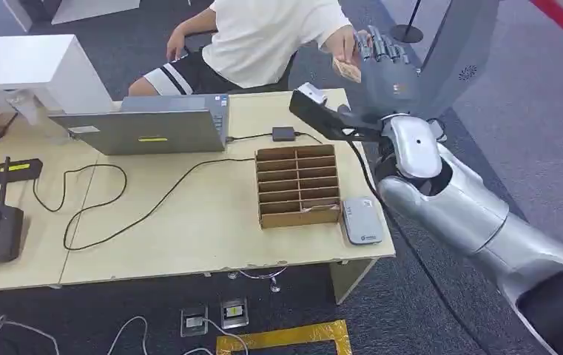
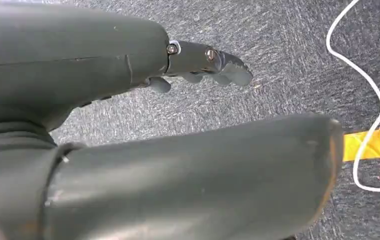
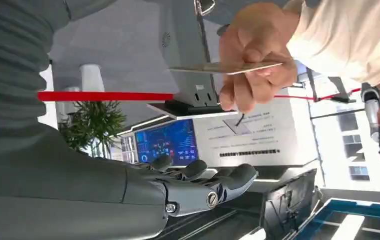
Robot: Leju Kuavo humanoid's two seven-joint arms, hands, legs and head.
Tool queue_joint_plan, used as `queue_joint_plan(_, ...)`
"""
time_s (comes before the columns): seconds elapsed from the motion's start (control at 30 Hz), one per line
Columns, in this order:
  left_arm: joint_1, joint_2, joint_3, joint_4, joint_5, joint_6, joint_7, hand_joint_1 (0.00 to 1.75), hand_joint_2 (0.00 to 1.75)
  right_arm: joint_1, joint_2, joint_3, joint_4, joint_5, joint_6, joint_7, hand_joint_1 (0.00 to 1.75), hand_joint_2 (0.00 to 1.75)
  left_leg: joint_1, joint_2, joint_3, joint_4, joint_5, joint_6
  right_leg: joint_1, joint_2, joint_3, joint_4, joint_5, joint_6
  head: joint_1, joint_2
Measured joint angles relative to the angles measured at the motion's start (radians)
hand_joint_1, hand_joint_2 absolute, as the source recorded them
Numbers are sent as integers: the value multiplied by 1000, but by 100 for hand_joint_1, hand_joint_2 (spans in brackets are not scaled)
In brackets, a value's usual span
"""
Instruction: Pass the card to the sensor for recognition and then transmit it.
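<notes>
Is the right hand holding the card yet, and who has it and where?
No. The right hand is open and holds nothing. The person's hand pinches the card at one end.

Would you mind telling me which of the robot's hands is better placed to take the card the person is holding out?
The right. The right hand is raised, fingers apart, close beside the card in the person's hand. The left hand hangs over the carpet, away from the card.

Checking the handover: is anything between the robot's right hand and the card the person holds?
No. In the right wrist view, open air separates the right hand from the card in the person's hand.
</notes>
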Motion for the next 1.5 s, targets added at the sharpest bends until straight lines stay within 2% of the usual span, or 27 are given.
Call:
queue_joint_plan(0.07, 0, 0, 0, 0, 0, 0, 0, 0, 0, -1, -7, 24, -16, -10, -16, 0, 0, 175, 0, 0, 0, 0, 0, 0, 0, 0, 0, 0, 0, 0, 0, 0)
queue_joint_plan(0.17, 0, -2, -4, 0, 0, 0, 0, 0, 0, -2, -33, 115, -53, -23, -36, 0, 0, 175, 0, 0, 0, 0, 0, 0, 0, 1, 0, 0, 0, 0, 0, 0)
queue_joint_plan(0.53, -1, -2, -5, 0, 0, 0, 7, 0, 0, -2, -33, 172, -54, -24, -40, 0, 0, 175, 0, 0, 0, 0, 0, 0, 0, 1, 0, 0, 0, 0, 0, 0)
queue_joint_plan(0.57, -1, -2, -5, 0, 0, 0, 7, 0, 0, -2, -33, 172, -54, -24, -40, 0, 10, 175, 0, 0, 0, 0, 0, 0, 0, 1, 0, 0, 0, 0, 0, 0)
queue_joint_plan(0.6, -1, -2, -5, 0, 0, 0, 7, 0, 0, -2, -33, 172, -54, -24, -40, 0, 127, 175, 0, 0, 0, 0, 0, 0, 0, 1, 0, 0, 0, 0, 0, 0)
queue_joint_plan(0.63, -1, -2, -5, 0, 0, 0, 7, 0, 0, -2, -34, 172, -54, -24, -40, 0, 171, 175, 0, 0, 0, 0, 0, 0, 0, 1, 0, 0, 0, 0, 0, 0)
queue_joint_plan(1.23, -1, -4, -29, 0, 0, 0, 17, 0, 0, -2, -39, 180, -54, -33, -49, 0, 175, 175, 0, 0, 0, 0, 0, 0, 0, 1, 0, 0, 0, 0, 0, 0)
queue_joint_plan(1.5, -1, -5, -29, 0, 0, 0, 17, 0, 0, -2, -41, 186, -54, -78, -48, 0, 175, 175, 0, 0, 0, 0, 0, 0, 0, 1, 0, 0, 0, 0, 0, 0)
